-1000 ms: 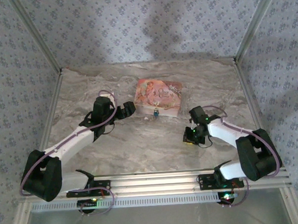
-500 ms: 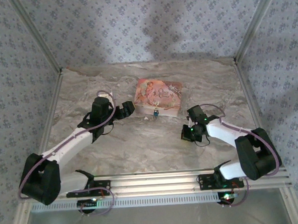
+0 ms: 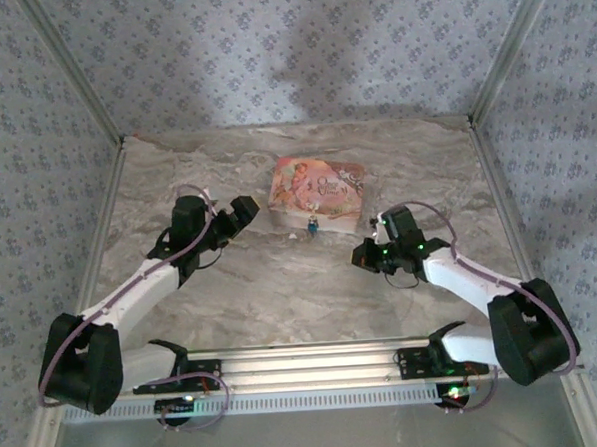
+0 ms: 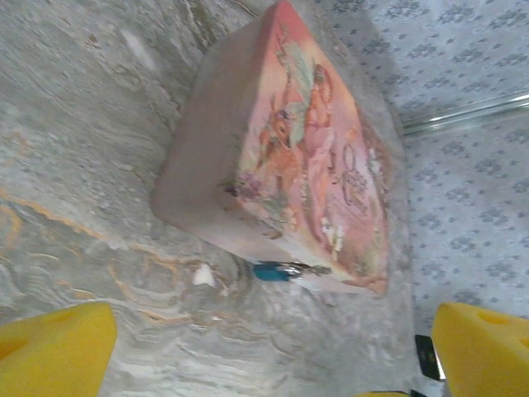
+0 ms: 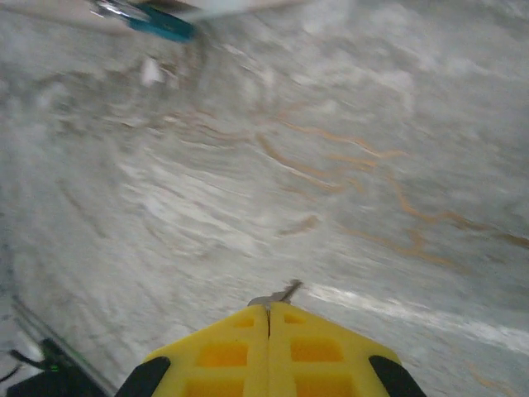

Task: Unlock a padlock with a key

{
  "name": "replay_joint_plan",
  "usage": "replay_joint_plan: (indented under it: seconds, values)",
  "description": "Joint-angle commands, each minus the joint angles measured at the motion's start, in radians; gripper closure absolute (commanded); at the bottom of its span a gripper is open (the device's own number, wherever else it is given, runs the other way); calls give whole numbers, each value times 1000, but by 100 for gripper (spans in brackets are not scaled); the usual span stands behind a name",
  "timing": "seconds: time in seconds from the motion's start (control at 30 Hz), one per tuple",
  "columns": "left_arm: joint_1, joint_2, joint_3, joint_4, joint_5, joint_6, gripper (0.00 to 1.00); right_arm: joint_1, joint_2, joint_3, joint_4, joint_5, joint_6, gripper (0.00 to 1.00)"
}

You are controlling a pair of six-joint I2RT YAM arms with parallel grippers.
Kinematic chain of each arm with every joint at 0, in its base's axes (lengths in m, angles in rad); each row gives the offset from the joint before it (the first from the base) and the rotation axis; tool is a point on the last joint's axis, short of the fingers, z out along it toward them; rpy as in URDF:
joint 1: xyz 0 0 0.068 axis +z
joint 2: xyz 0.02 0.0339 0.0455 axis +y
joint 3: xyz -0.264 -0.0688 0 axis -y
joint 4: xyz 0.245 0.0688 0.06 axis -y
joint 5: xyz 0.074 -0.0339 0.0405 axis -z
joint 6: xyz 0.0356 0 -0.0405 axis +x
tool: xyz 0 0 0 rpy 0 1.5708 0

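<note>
The left claw [image 4: 266,351] is spread wide near the padlock [image 4: 277,270], which is on the desk [image 4: 83,165] just beside the pink box [image 4: 306,149]. The right claw [image 5: 269,308] is squeezed together. The flat little key might slip when pinched.

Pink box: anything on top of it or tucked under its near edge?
The pink box carries just its printed picture on top. The padlock is on the table along its near side; whether part of it goes under is hidden.

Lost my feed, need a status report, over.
Left pincer open, facing pink box. Right pincer shut, metal sliver at tips. Padlock beside box's near edge. No obstacle between.
</note>
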Motion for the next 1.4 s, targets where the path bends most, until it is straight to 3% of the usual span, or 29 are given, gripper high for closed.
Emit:
replay_joint_plan:
  seconds: [0.0,0.23,0.73,1.07,1.37]
  values:
    - [7,-18,3,87,77,-136,2,5,-36,-6,141,-64,84,100]
    - [-4,18,-20,253,137,-351,3,11,-27,91,233,-77,101,100]
    - [-156,178,23,530,102,-607,4,115,180,307,472,-65,133,100]
    - [-196,225,5,616,49,-728,5,180,320,397,531,-81,144,100]
    - [-205,244,-4,654,34,-753,9,224,387,442,556,-96,163,100]
